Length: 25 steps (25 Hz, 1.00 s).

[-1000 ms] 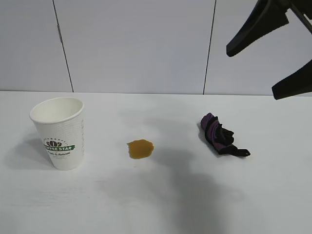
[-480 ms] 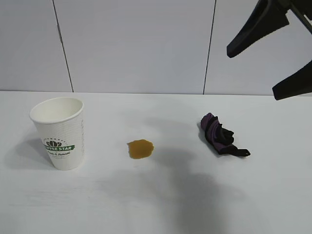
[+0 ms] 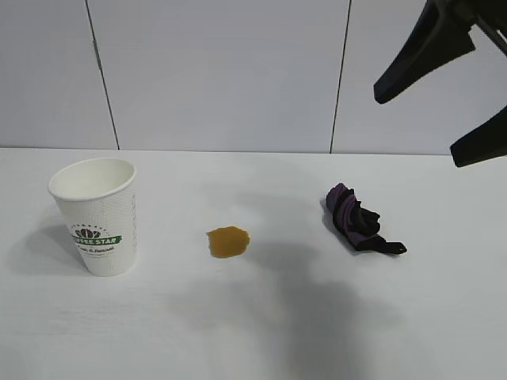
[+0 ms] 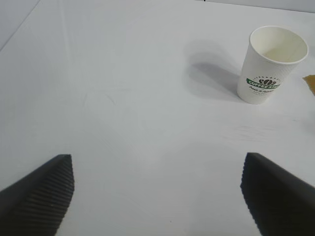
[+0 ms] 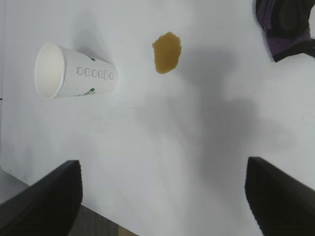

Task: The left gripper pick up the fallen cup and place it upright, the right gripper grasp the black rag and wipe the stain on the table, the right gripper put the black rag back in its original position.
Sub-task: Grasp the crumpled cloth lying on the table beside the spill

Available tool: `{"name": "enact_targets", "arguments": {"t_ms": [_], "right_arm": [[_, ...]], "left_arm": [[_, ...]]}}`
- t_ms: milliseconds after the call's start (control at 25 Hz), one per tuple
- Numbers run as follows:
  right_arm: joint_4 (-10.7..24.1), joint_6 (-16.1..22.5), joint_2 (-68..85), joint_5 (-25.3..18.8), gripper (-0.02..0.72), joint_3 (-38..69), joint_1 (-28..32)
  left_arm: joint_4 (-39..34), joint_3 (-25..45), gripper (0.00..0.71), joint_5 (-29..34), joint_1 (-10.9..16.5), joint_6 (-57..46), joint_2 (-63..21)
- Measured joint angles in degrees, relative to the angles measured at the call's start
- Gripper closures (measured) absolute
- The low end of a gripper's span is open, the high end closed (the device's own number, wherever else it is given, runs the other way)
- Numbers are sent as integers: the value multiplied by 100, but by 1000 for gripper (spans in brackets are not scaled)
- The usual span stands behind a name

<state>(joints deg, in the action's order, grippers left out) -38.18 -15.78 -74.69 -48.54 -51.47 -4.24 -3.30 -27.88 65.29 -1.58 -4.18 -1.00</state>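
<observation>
The white paper cup [image 3: 93, 218] stands upright at the left of the table [image 3: 158, 332], mouth up, green logo facing the front. An amber stain [image 3: 228, 241] lies near the table's middle. The black rag [image 3: 360, 220], with purple folds, sits crumpled to the right of the stain. My right gripper [image 3: 418, 127] hangs open high above and to the right of the rag, holding nothing. Its wrist view looks down on the cup [image 5: 74, 73], stain [image 5: 167, 51] and rag [image 5: 285, 24]. My left gripper [image 4: 156, 158] is open over bare table, well apart from the cup [image 4: 269, 66].
A pale grey panelled wall [image 3: 222, 71] runs behind the table. The table's near edge [image 5: 98, 216] shows in the right wrist view. The right arm's shadow [image 3: 333, 317] falls on the front of the table.
The right gripper has drifted slightly to the right, still open and high. Cup, stain and rag have not moved.
</observation>
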Motion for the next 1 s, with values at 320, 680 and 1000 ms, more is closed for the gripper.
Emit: {"name": "enact_targets", "arguments": {"t_ms": [320,680,1000], "right_arm": [[879,122,-646,-105,81,-384,0],[1773,822,-2171,-672,81,-2222,0],[2322,1044,-3122,-761,81,-3113,-222]], "left_arm": [[-5,0,45,-22,0,0,0],[-5,0,45,-22,0,0,0],[-5,0,46,-55,0,0,0]]}}
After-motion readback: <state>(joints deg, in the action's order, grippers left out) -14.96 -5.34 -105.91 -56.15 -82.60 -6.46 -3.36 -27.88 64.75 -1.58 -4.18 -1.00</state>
